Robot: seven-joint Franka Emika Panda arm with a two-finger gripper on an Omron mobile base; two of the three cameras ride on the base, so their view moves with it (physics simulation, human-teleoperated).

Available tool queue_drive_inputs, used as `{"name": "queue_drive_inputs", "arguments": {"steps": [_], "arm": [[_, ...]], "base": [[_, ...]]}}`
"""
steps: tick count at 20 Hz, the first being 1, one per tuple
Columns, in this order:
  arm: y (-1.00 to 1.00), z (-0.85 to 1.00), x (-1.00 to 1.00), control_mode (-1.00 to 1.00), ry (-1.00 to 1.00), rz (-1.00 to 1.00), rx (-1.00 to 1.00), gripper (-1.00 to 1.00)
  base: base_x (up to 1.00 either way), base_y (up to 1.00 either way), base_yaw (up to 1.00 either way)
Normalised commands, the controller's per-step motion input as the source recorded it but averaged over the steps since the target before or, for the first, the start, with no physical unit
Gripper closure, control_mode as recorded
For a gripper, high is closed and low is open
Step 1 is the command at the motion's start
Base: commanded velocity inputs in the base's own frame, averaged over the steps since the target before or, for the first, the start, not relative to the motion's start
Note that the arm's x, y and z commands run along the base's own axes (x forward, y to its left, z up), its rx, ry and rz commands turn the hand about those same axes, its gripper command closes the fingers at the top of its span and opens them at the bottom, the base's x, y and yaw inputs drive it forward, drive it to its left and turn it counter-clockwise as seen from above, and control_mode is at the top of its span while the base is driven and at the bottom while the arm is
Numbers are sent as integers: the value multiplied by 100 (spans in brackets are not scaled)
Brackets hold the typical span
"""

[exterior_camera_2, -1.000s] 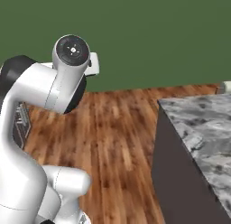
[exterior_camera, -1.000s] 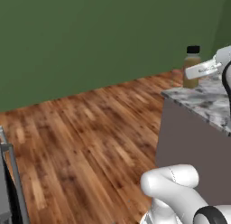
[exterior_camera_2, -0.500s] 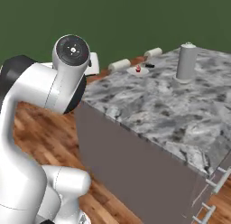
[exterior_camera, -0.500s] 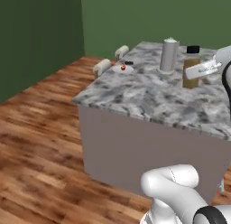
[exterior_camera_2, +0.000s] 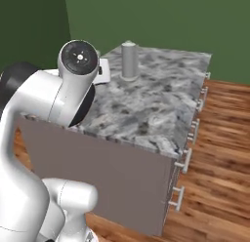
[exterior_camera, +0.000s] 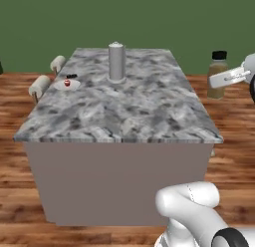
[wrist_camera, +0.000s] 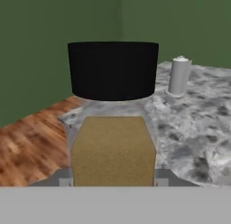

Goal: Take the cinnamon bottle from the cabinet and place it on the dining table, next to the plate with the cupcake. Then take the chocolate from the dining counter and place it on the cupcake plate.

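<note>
**Amber bottle carried in the air beside the marble island**

A small amber-brown bottle with a black cap (exterior_camera: 217, 74) is seen held upright in the air off the right edge of the large island with a grey-and-white veined marble surface (exterior_camera: 149, 106), clear of the top and above the wooden plank floor (exterior_camera: 234, 116). It is clamped by the white two-finger pincer (exterior_camera: 224, 78), whose fingers press against the bottle's lower body; in the hand view the same bottle (wrist_camera: 113, 114) is seen close up, its cap uppermost and its brown contents between the two fingertip pads at the bottom edge.

On the marble surface a tall grey cylinder (exterior_camera: 116, 62) is stood upright near the far middle; it is also seen in the right base view (exterior_camera_2: 129, 60) and in the hand view (wrist_camera: 178, 76). By the left edge, about halfway along, a small round white plate (exterior_camera: 67, 84) is laid flat, with a tiny cupcake with a red top (exterior_camera: 66, 82) on it. A small flat black bar (exterior_camera: 71, 76) is found just beyond the plate, resting on the marble and apart from the cupcake.

Two pale rounded stool backs (exterior_camera: 48, 74) are seen against the island's left side. Grey bar handles (exterior_camera_2: 185, 158) are set along the island's mauve-brown base. A dark green wall (exterior_camera: 149, 17) is seen behind.
</note>
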Motion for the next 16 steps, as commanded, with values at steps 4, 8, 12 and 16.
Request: {"name": "queue_drive_inputs", "arguments": {"steps": [4,8,12,16], "arm": [[0,0,0,100,0,0,0,100],[0,0,0,100,0,0,0,100],[0,0,0,100,0,0,0,100],[0,0,0,100,0,0,0,100]], "base": [[51,52,-11],[47,72,-10],[42,76,-11],[43,73,-16]]}}
